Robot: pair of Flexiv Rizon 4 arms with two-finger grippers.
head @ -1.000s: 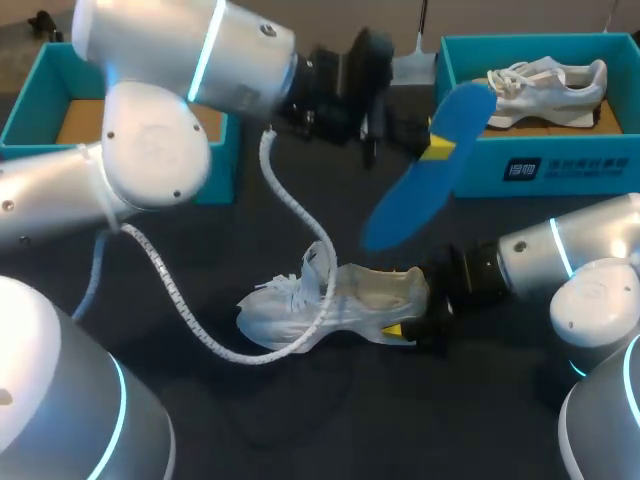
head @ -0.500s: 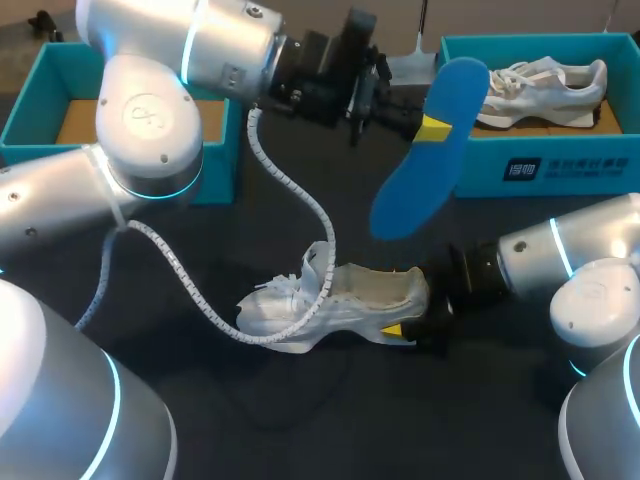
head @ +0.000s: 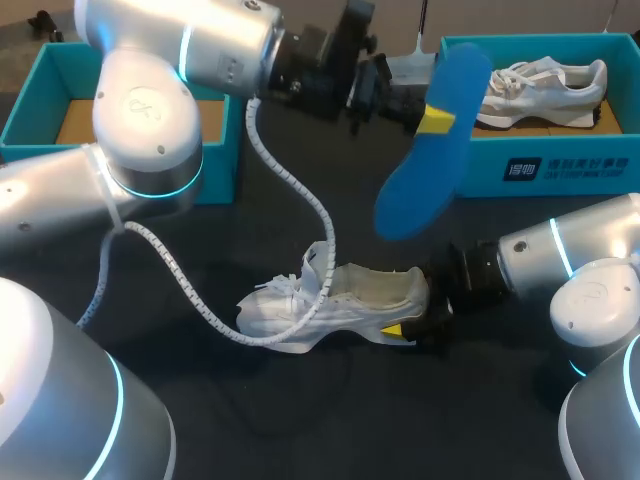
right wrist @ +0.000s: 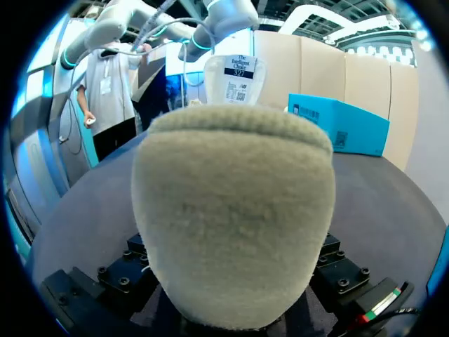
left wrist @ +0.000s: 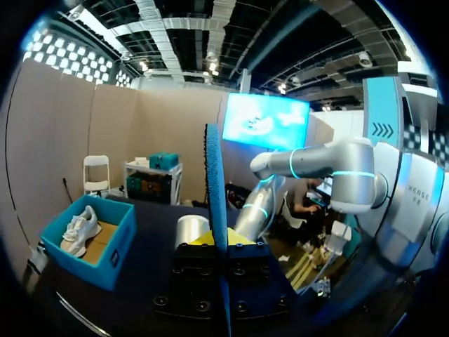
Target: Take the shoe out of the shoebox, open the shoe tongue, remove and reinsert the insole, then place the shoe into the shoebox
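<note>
Print: the teal cardboard shoebox at the far right [head: 540,165] carries a dark label with white print on its front wall, too small for me to make out. In the right wrist view a white printed tag [right wrist: 236,77] stands on the shoe's tongue.

Change: against a second ago, the blue foam insole [head: 430,140] hangs steeper and sits slightly further right. The left arm's wrist has turned with it. Over the last half second it has barely shifted. The white mesh sneaker [head: 330,305] and the right arm have not moved.

Position: the left gripper [head: 432,120] is closed on the insole near its upper end and holds it in the air above the tabletop [head: 300,420], between the sneaker and the right shoebox. In the left wrist view the insole [left wrist: 216,203] runs edge-on between the yellow tips.

The sneaker stands on its sole mid-tabletop, toe to my left. The right gripper [head: 405,328] is at its heel. The grey heel collar [right wrist: 231,210] fills the right wrist view, and this gripper's jaws are wide apart.

A second white sneaker [head: 545,80] lies in the right shoebox. The open teal shoebox at the far left [head: 30,110] is well apart.
</note>
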